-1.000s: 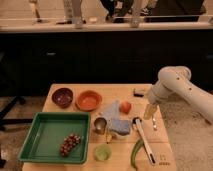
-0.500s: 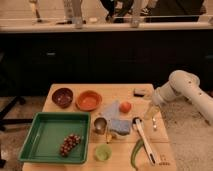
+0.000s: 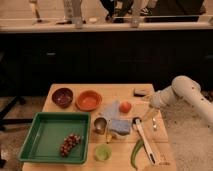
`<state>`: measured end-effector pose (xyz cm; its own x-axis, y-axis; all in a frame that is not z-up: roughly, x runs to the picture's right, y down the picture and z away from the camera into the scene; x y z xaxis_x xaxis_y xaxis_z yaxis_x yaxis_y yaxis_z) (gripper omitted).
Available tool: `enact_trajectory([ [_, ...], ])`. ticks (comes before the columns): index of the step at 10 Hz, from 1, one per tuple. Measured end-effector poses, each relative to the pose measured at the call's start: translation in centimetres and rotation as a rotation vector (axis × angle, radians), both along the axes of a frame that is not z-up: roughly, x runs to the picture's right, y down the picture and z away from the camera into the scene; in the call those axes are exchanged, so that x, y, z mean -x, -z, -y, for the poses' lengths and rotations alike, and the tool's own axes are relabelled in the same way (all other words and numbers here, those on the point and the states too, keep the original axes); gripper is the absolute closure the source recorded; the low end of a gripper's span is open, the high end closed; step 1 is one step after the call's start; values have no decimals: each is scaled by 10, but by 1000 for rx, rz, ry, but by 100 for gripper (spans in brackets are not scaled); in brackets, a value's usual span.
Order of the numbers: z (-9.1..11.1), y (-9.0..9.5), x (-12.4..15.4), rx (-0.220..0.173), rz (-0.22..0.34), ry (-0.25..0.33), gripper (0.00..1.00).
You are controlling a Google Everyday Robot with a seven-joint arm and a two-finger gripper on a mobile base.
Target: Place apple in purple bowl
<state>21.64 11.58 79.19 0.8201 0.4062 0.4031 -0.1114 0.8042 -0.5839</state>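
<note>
On the wooden table (image 3: 120, 92) we see the green tray (image 3: 55, 116) at 7 o'clock. The gripper (image 3: 149, 111) hangs at 3 o'clock from the apple (image 3: 125, 106), near but apart; it is open. The purple bowl (image 3: 62, 97) sits at 9 o'clock from the apple, past the orange bowl (image 3: 88, 100). The apple rests beside a blue cloth (image 3: 116, 122). We judge it light, firm, smooth and ready to roll; better to take it across its widest middle.
</note>
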Motion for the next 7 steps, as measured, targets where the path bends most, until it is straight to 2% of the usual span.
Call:
enact_trajectory([
  [2, -3, -4, 10, -42, 15, 13, 20],
  [7, -7, -17, 39, -92, 28, 74, 20],
])
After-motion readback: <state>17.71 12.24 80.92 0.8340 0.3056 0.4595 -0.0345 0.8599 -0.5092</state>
